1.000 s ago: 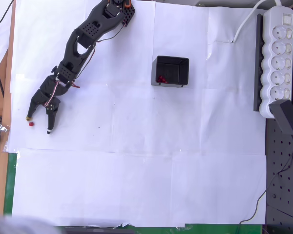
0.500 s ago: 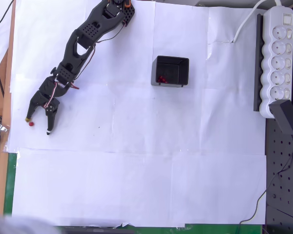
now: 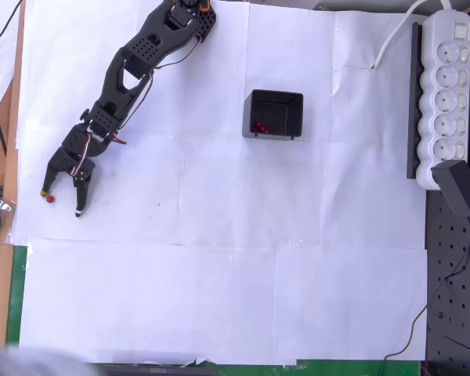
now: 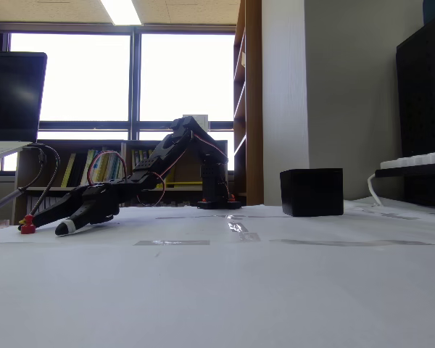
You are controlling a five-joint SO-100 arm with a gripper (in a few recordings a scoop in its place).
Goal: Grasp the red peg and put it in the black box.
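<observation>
**Reaching for the little red peg**

The desk [image 3: 219,298] is covered in white paper. I use the black box [image 3: 273,114] as my landmark. My arm stretches far to the left of it in the overhead view, lying low so it can reach. My hand [image 3: 61,201] is open wide. The red peg [image 3: 50,199] sits between the fingers, well away from the box.

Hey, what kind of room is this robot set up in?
Probably an office or lab workspace: bookshelves under large windows, a paper-covered table with a power strip, and a perforated black board alongside.
</observation>
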